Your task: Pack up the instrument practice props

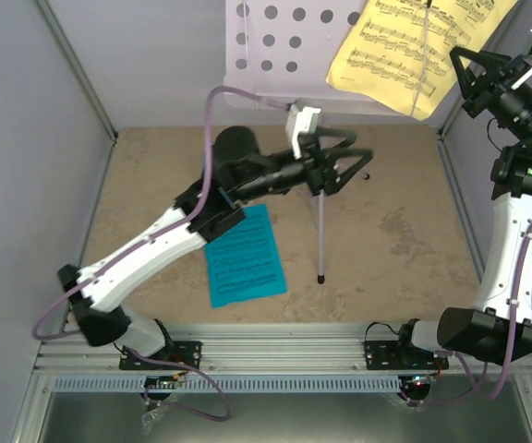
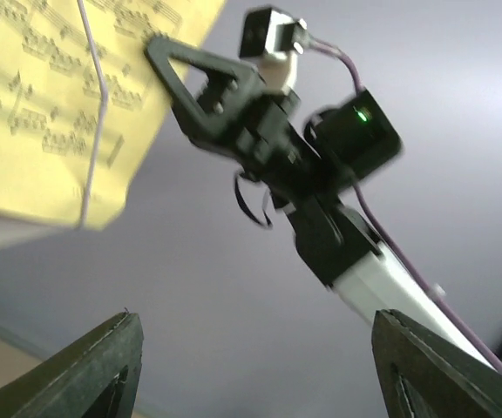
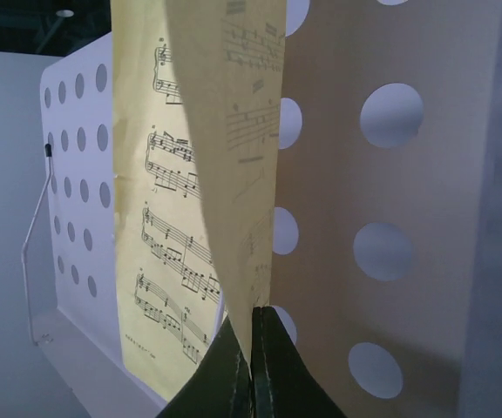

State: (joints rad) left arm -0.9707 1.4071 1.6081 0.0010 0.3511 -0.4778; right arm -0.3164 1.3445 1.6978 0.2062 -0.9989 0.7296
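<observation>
The pale lilac music stand [image 1: 284, 41] stands at the back of the table, and its thin pole [image 1: 320, 235] comes down to the table. A yellow music sheet [image 1: 405, 51] leans on the desk's right half. My right gripper [image 1: 474, 78] is shut on that sheet's right edge. In the right wrist view the fingertips [image 3: 253, 366] pinch the yellow sheet [image 3: 199, 174] in front of the holed desk [image 3: 72, 113]. A cyan music sheet [image 1: 245, 257] lies flat on the table. My left gripper [image 1: 354, 166] hangs open beside the pole under the desk. Nothing is between its fingers [image 2: 103, 366].
Grey walls close in the table on the left, back and right. The left wrist view looks up at the yellow sheet [image 2: 50, 104] and the right arm's gripper [image 2: 190, 78]. A metal rail [image 1: 275, 351] carrying both arm bases runs along the near edge.
</observation>
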